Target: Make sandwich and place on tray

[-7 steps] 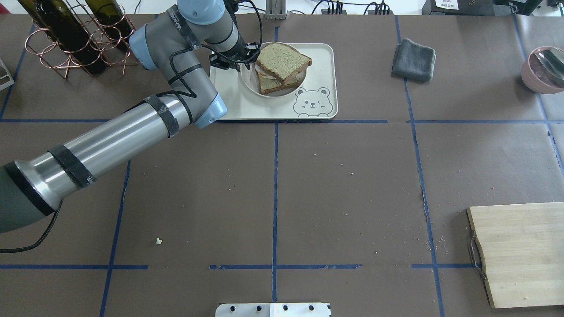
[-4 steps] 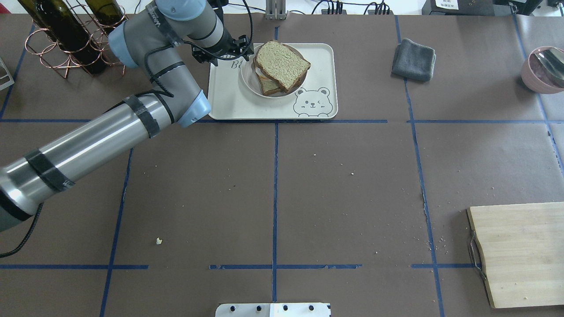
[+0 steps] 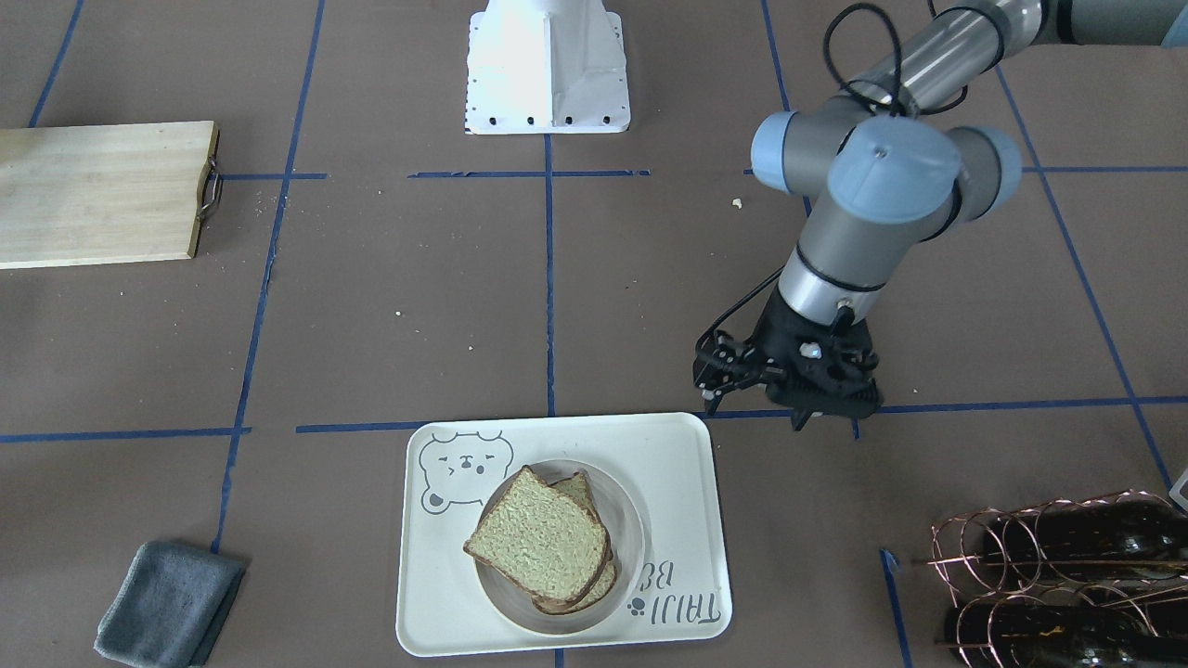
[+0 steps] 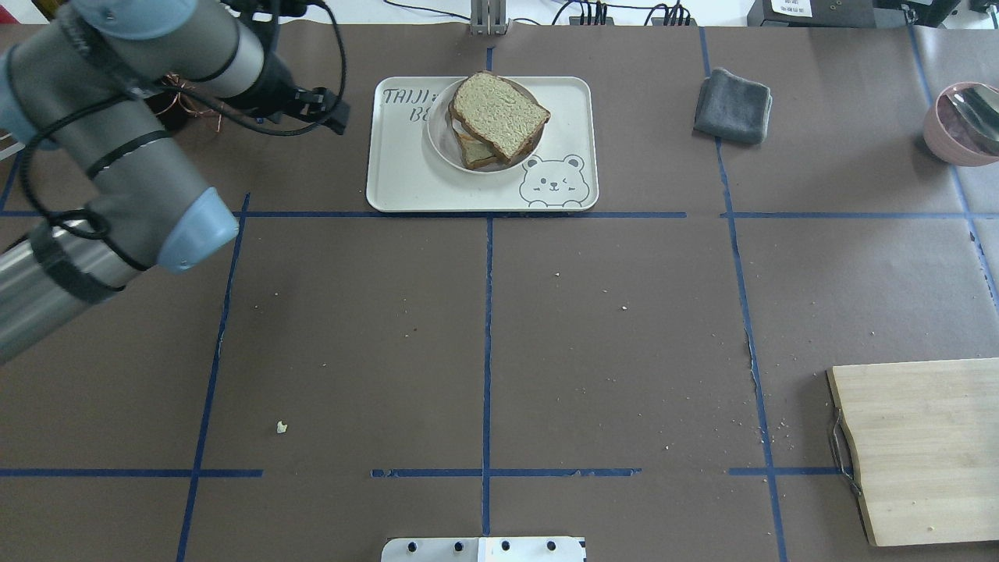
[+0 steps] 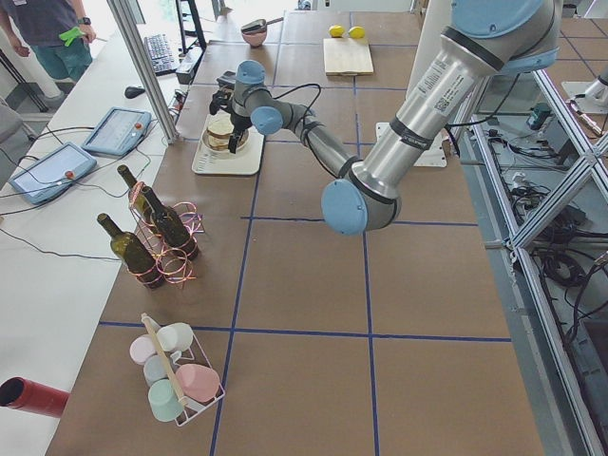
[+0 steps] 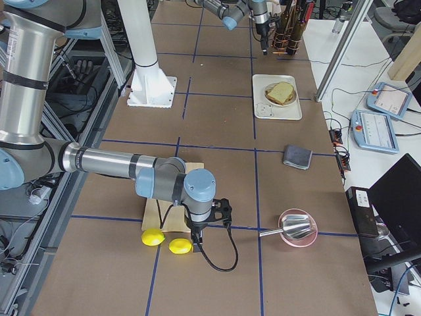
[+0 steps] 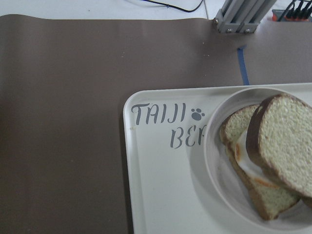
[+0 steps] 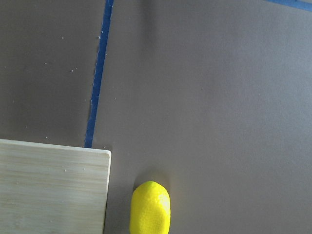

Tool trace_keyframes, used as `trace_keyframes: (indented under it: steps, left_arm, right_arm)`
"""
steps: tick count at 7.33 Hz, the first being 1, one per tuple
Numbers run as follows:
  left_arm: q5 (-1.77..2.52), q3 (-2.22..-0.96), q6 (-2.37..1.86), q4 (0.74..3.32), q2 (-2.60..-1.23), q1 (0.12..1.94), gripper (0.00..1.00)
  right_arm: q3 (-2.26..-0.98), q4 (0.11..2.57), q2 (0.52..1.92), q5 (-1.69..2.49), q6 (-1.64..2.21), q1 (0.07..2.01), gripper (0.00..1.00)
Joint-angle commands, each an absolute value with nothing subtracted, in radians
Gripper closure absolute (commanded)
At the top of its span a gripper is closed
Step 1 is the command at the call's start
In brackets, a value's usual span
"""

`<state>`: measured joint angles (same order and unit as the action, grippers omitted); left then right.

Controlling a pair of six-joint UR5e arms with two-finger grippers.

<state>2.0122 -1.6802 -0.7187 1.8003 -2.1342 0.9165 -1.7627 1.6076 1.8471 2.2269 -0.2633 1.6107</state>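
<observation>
The sandwich (image 4: 499,113) lies on a small round white plate (image 4: 445,152) on the cream bear tray (image 4: 406,172) at the far middle of the table. The top slice sits skewed over the lower one. In the left wrist view the white egg (image 7: 243,158) with orange edges shows between the slices. My left gripper (image 4: 335,113) hangs to the left of the tray, off it, open and empty; it also shows in the front view (image 3: 789,408). My right gripper (image 6: 197,240) shows only in the right side view, above two lemons; it is open.
A grey cloth (image 4: 734,105) lies right of the tray. A pink bowl with a metal scoop (image 4: 964,125) is at the far right. A wooden board (image 4: 929,445) is at the near right, with a lemon (image 8: 150,207) beside it. A copper bottle rack (image 3: 1067,575) stands near my left arm.
My left gripper let go of the top slice and drew back left, off the tray. The slice still lies skewed on the sandwich.
</observation>
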Motion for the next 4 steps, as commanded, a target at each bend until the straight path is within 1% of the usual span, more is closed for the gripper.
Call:
trace_keyframes:
  steps: [1,2,3,4]
  left_arm:
    - [2.109,-1.929,-0.405,1.706,-1.867,1.045,0.0]
    - [2.287,-1.924,-0.382,1.695,-1.788,1.201,0.0]
    - [2.33,-1.924,-0.254,1.697,-1.676,1.304,0.0]
    - [2.336,-1.886,-0.047,1.695,-1.589,1.407,0.0]
  right_arm:
    - [-1.769,1.608,1.844,2.229,-0.261,1.611,0.0]
    - [-1.773,1.608,1.844,2.232,-0.259,1.611,0.0]
    - [-1.775,1.608,1.844,2.24,-0.259,1.611,0.0]
    - [-1.776,1.608,1.844,2.252,-0.259,1.611,0.0]
